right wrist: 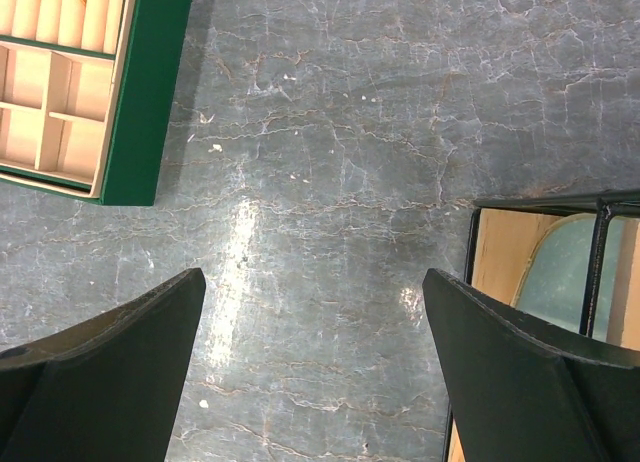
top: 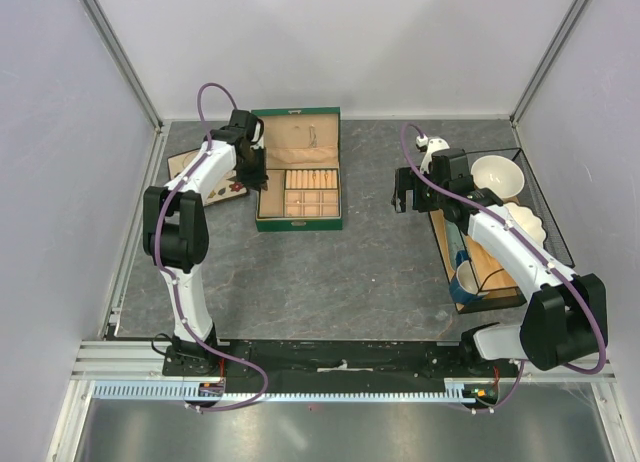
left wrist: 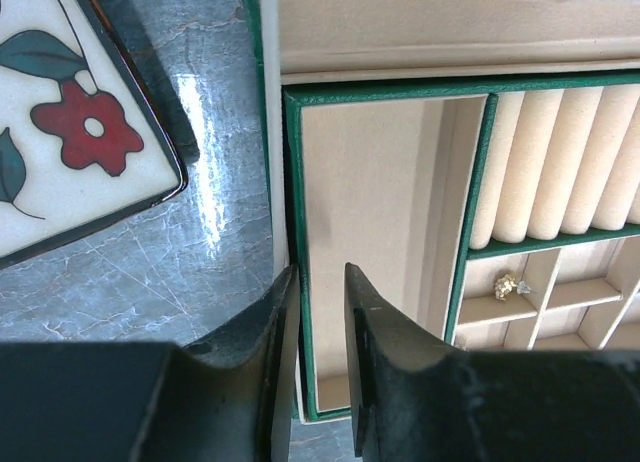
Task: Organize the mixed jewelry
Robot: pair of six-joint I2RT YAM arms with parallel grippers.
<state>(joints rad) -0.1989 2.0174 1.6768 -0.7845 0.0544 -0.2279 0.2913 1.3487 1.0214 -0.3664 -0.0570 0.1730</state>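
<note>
"What sits furthest left?"

"A flowered dish (left wrist: pixel 70 132). Just beside it the left gripper (left wrist: pixel 320 272) hangs over the green jewelry box's (top: pixel 300 223) left wall, its fingers a narrow slit apart, holding nothing."

"And the jewelry?"

"A tiny gold piece (left wrist: pixel 507 285) lies in a small compartment next to the ring rolls (left wrist: pixel 560 162). Further right, the right gripper (right wrist: pixel 315 372) gapes wide and empty near the wire rack (right wrist: pixel 600 207)."
</note>
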